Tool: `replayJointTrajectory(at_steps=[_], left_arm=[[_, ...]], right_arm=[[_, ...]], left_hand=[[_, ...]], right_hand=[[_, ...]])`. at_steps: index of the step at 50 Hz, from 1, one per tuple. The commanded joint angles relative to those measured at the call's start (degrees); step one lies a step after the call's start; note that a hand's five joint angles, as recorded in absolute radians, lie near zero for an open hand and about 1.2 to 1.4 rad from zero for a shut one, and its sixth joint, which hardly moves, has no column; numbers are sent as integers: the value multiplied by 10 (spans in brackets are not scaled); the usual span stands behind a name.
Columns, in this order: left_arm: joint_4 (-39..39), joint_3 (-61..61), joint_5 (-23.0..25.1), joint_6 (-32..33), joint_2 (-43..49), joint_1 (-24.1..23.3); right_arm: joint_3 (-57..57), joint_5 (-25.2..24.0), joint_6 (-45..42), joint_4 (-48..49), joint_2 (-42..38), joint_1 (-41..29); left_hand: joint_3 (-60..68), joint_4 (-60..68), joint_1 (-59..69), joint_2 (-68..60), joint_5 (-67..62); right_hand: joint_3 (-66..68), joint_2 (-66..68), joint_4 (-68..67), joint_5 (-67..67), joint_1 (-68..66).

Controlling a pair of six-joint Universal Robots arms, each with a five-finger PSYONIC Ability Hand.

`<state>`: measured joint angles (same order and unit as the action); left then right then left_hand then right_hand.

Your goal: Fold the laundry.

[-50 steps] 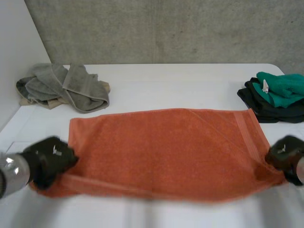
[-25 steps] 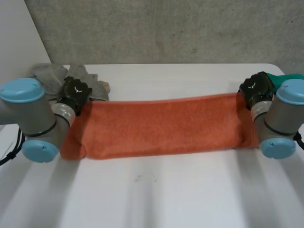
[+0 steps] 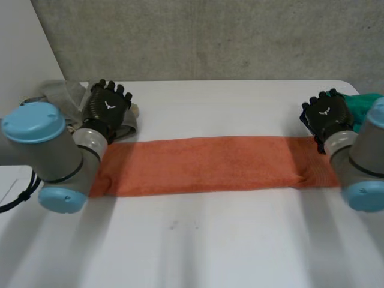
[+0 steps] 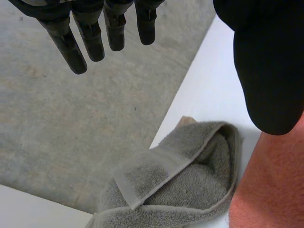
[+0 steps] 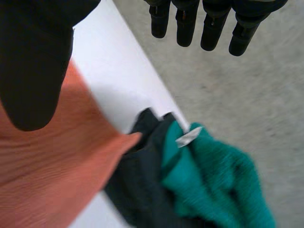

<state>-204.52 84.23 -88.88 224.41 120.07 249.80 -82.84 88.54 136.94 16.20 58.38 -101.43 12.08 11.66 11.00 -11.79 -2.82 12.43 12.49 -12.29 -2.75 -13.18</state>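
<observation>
Orange towel (image 3: 204,165): fuzzy terry cloth, matt. Grey towel (image 4: 190,185) same nap. Table (image 3: 210,246) smooth white, wall (image 3: 210,36) rough concrete.

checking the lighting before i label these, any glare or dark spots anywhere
Head view: soft light, no glare on the white table or orange towel. Left wrist view: the left robot hand is flat black, and the grey towel has shade in its folds. Right wrist view: the dark clothes under the green towel show little detail.

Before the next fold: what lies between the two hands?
Between left hand and right hand, bare table, in the head view; the orange towel lies nearer.
</observation>
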Motion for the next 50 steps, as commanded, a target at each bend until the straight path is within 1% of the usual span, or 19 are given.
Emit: replayJointTrajectory(at_steps=[1, 5, 10, 12, 15, 17, 19, 24, 26, 31, 32, 35, 36, 38, 42, 43, 46, 47, 50], left_arm=[[2, 87, 6, -98, -79, 1], [2, 110, 8, -125, -91, 0], [1, 117, 8, -131, -85, -6], [1, 117, 9, -131, -84, -7], [1, 116, 9, -131, -83, -7], [1, 117, 9, -132, -83, -6], [1, 117, 9, -132, -83, -5], [-1, 116, 8, -134, -82, 2], [-1, 116, 8, -134, -82, 2], [1, 117, 7, -134, -84, 1], [1, 118, 6, -134, -85, 0], [1, 119, 5, -134, -87, -1], [2, 120, 5, -135, -89, -2], [2, 121, 5, -135, -91, -3], [2, 128, 5, -135, -99, -2], [2, 129, 5, -135, -103, -2], [2, 131, 5, -135, -113, 0], [2, 131, 5, -135, -115, 0], [2, 131, 5, -135, -121, 1]], right_arm=[[-66, -90, 63, -128, 50, 69], [-85, -117, 64, -137, 49, 91], [-84, -123, 63, -121, 40, 98], [-83, -123, 62, -101, 20, 99], [-78, -119, 61, -79, -2, 100], [-75, -116, 57, -63, -14, 103], [-67, -109, 52, -61, -18, 106], [-64, -37, 16, -66, -13, 136], [-65, -21, 2, -67, -9, 159], [-67, -17, -104, -62, 13, 237], [-63, -10, -139, -61, 17, 252], [-59, -11, -178, -59, 19, 265], [-58, -13, -189, -60, 20, 259], [-57, -16, -181, -57, 24, 244], [-56, -18, -132, -26, 58, 173], [-58, -21, -107, -9, 78, 137], [-61, -35, -82, 18, 96, 73], [-60, -49, -71, 36, 101, 24], [-57, -78, -62, 62, 103, -48]], left_hand=[[-21, -17, -10, 18, 28], [-21, -17, -10, 18, 28], [-21, -17, -10, 18, 28], [-21, -17, -10, 18, 28], [-21, -17, -10, 18, 28], [-21, -17, -10, 18, 28], [-21, -17, -10, 18, 28], [-21, -17, -10, 18, 28], [-21, -17, -10, 18, 28], [-21, -17, -10, 18, 28], [-21, -17, -10, 18, 28], [-21, -17, -10, 18, 28], [-21, -17, -10, 18, 28], [-21, -17, -10, 18, 28], [-21, -17, -10, 18, 28], [-21, -17, -10, 18, 28], [-21, -17, -10, 18, 28], [-21, -17, -10, 18, 28], [-21, -17, -10, 18, 28]], right_hand=[[49, 48, -50, -46, -41], [74, 73, -75, -71, -67], [104, 104, -106, -101, -97], [129, 129, -131, -126, -122], [284, 283, -285, -281, -276], [674, 673, -675, -671, -666], [676, 675, -677, -672, -668], [676, 675, -677, -672, -668], [676, 675, -677, -672, -668], [676, 675, -677, -672, -668], [676, 675, -677, -672, -668], [676, 675, -677, -672, -668], [676, 675, -677, -672, -668], [676, 675, -677, -672, -668], [676, 675, -677, -672, -668], [676, 675, -677, -672, -668], [676, 675, -677, -672, -668], [676, 675, -677, -672, -668], [676, 675, -677, -672, -668]])
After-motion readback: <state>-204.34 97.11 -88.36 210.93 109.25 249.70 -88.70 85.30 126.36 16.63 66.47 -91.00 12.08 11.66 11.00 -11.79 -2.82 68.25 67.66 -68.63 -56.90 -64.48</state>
